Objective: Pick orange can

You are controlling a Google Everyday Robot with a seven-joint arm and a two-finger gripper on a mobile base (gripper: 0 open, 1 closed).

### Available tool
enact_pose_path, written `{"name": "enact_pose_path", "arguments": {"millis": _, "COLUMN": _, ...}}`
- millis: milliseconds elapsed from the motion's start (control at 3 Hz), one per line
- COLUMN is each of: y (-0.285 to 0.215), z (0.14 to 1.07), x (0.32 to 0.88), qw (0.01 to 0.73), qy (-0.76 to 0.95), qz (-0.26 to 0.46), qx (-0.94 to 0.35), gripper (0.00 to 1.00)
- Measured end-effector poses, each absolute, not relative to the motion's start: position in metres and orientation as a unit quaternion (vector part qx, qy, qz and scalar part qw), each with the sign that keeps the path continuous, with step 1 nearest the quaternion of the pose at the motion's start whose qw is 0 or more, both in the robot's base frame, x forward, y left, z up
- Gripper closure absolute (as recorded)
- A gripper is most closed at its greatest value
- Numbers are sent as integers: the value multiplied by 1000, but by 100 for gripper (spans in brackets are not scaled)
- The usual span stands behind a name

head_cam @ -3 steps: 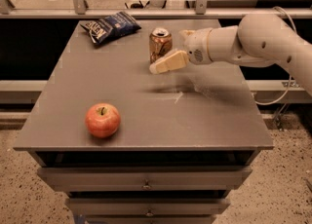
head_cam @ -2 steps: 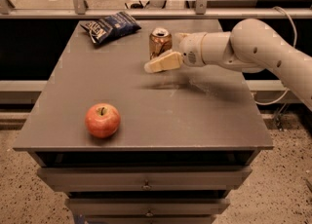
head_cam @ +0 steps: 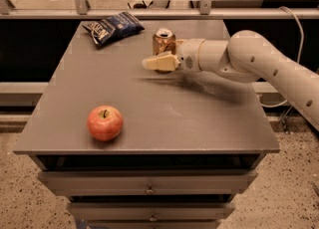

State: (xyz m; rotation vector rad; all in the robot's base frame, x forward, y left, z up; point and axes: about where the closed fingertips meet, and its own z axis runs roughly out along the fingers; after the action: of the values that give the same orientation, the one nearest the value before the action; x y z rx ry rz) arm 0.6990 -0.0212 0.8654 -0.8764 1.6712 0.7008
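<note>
Shifted a little further left since the earlier frame: pale cream end effector (head_cam: pixel 158 62), now around the small cylindrical copper-orange can (head_cam: pixel 163 39). No change in position noted for the other items.

Items, largest first:

1. Grey flat-topped desk (head_cam: pixel 149 123) with drawers below, carrying every item listed.
2. White jointed robot arm (head_cam: pixel 259 63), entering from the right edge and reaching leftward low over the rear half of the desk.
3. Dark blue crinkled snack bag (head_cam: pixel 112 28), lying flat at the rear left of the desk, near the orange can but apart from it.
4. Round red-orange apple (head_cam: pixel 104 122), stem dimple upward, near the front left edge, well apart from the rest.
5. Orange can: upright at rear centre of the desk, silver top visible, lower part hidden behind the end effector.
6. End effector: around the orange can. Contact not determinable. Apart or together: not discernible.
</note>
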Motion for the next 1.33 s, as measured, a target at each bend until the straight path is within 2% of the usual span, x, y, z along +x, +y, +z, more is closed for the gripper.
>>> {"name": "enact_pose_path", "arguments": {"millis": 333, "y": -30, "z": 869, "x": 698, "qw": 544, "qy": 700, "qz": 291, "qx": -360, "gripper": 57}}
{"name": "enact_pose_path", "arguments": {"millis": 1000, "y": -36, "z": 892, "x": 694, "qw": 560, "qy": 685, "qz": 292, "qx": -364, "gripper": 100}}
{"name": "enact_pose_path", "arguments": {"millis": 1333, "y": -38, "z": 920, "x": 692, "qw": 577, "qy": 661, "qz": 300, "qx": -375, "gripper": 100}}
